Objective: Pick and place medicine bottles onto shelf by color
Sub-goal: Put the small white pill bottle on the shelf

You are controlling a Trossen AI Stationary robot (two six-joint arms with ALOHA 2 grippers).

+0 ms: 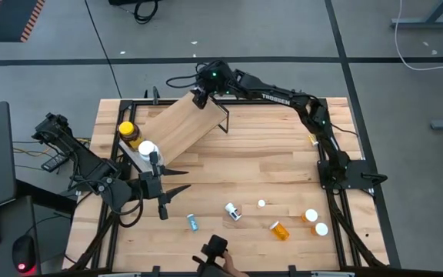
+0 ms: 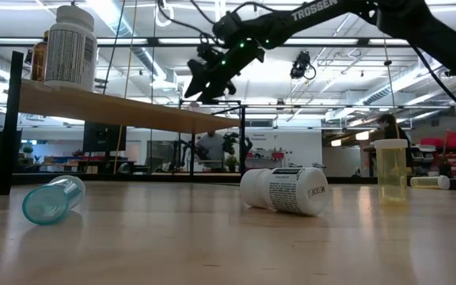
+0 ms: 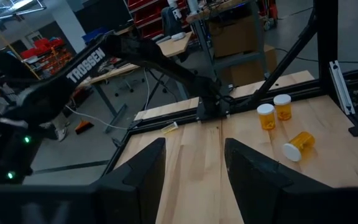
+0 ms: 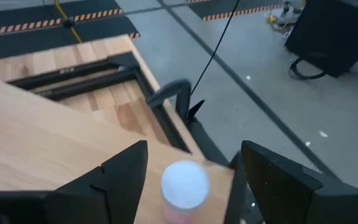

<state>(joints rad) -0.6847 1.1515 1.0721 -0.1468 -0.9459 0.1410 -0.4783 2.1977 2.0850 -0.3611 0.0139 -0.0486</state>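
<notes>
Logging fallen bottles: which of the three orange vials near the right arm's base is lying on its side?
The orange vial nearest the table's middle lies tipped; the other two stand upright, white caps up.

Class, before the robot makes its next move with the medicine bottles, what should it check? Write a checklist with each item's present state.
1. Right gripper fingers clear of the white-capped vial: ok, there is a gap on each side.
2. Vial resting firmly on the shelf: cannot tell; it sits close to the board's corner.
3. Left gripper free: ok, fingers apart, nothing between.
4. All bottles shelved: not ok; an orange vial and others lie on the tabletop.
</notes>
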